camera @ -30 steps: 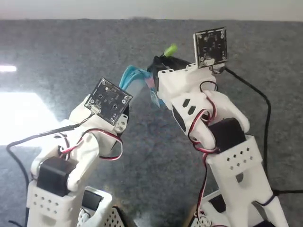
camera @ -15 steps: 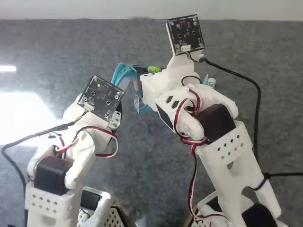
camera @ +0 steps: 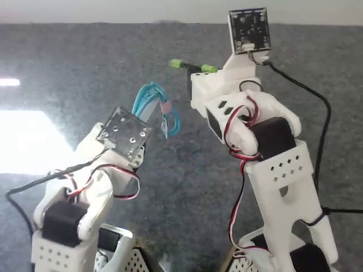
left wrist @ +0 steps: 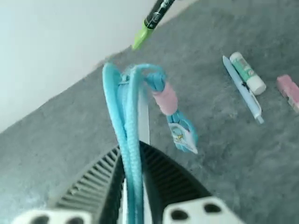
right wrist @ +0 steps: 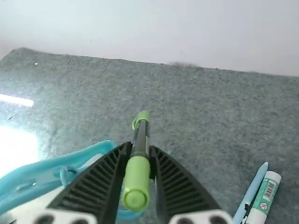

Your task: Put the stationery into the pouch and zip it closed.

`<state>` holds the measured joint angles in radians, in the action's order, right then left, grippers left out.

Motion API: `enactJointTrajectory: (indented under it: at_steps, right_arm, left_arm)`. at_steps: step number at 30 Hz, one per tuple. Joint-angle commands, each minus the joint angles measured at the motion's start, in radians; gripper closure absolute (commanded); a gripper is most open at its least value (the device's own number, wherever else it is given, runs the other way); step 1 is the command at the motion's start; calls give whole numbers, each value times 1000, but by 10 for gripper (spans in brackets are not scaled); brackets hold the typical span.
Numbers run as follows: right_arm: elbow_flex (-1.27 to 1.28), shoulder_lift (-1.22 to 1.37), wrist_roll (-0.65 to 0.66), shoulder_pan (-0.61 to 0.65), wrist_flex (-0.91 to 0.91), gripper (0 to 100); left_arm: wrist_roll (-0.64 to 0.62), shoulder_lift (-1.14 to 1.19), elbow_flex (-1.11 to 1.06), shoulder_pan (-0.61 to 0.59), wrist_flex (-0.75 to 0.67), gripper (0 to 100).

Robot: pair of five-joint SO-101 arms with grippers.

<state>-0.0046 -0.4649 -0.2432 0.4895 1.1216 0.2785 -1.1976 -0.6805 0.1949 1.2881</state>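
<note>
Clamping green pen (right wrist: 138, 165), right pincer (right wrist: 140, 149), left pincer (left wrist: 131, 150) pinching pouch (left wrist: 125, 116)

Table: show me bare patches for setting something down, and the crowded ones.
Bare: grey mat between the pouch and the far wall, and the stretch between left arm and right arm. Crowded: where blue pen, glue stick and pink eraser lie together.

Counts. Grippers: two, the left gripper (left wrist: 131, 151) and the right gripper (right wrist: 138, 148). Pouches: one blue pouch (left wrist: 133, 107). Stationery: four pieces, namely one green marker (right wrist: 138, 163), one blue pen (left wrist: 243, 91), one glue stick (left wrist: 247, 73), one pink eraser (left wrist: 288, 88).
</note>
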Motion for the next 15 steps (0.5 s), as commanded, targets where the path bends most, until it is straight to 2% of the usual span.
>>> enactJointTrajectory:
  at_steps: [1,7,10,15]
  right_arm:
    - [-57,-10,66,-7,-19,993]
    - [-114,-8,209,-93,76,993]
    - [-144,-8,224,-147,125,993]
    - [-213,-8,270,-154,214,993]
  left_arm:
    - [18,-48,15,54,-17,990]
    - [18,-80,13,75,-66,990]
    - [12,-81,13,80,-127,990]
    - [-18,-163,10,87,-196,991]
